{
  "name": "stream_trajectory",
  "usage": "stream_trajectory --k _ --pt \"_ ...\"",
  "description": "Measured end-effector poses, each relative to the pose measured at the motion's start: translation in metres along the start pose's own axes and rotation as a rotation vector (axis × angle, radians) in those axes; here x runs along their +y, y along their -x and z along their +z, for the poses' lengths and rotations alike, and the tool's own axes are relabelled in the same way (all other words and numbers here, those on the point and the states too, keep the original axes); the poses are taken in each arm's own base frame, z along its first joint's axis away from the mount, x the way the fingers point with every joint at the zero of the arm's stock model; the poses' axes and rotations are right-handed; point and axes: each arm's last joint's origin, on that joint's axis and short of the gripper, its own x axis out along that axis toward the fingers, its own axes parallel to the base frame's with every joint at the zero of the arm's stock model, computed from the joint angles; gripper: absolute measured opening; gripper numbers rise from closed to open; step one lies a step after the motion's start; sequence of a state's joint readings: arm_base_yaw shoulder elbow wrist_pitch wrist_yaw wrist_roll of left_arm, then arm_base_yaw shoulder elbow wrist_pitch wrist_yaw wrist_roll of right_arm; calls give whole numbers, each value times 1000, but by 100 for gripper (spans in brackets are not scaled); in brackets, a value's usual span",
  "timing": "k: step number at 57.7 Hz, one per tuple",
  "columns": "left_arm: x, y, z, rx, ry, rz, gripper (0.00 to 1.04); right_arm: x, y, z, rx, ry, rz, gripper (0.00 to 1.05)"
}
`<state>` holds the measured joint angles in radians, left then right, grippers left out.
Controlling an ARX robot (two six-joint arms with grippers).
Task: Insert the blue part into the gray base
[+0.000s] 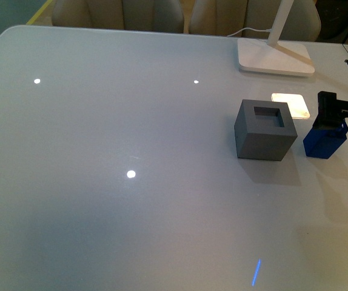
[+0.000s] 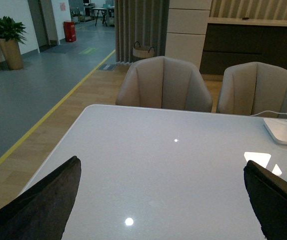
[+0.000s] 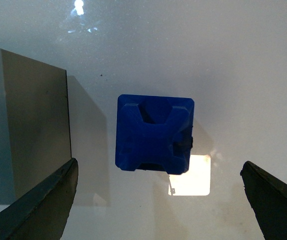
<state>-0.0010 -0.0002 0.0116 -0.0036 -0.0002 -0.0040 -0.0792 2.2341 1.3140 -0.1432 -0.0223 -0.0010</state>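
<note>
The gray base (image 1: 265,130) is a matte cube with a square hole in its top, standing on the white table toward the right. To its right stands the blue part (image 1: 324,140), apart from it. My right gripper (image 1: 346,117) hovers open over the blue part. In the right wrist view the blue part (image 3: 153,135) lies between and ahead of the spread fingers (image 3: 43,210), untouched, with the gray base (image 3: 26,125) beside it. My left gripper (image 2: 161,161) is open over bare table and does not show in the front view.
A white lamp foot (image 1: 275,57) with its arm and cable stands behind the gray base, and a bright lit patch (image 1: 291,104) lies between them. Beige chairs (image 2: 166,85) line the far edge of the table (image 1: 101,151).
</note>
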Motion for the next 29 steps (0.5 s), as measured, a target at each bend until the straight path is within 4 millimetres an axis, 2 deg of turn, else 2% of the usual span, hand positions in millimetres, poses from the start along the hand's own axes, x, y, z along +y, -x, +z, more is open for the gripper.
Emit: stream_trajectory --k 13,23,29 --pt "0 0 0 0 0 0 97 3 -18 7 20 -46 -12 96" --pt "0 0 0 0 0 0 97 5 -23 12 22 -67 -16 96" --pt "0 0 0 0 0 0 97 6 -24 12 26 -71 -15 84"
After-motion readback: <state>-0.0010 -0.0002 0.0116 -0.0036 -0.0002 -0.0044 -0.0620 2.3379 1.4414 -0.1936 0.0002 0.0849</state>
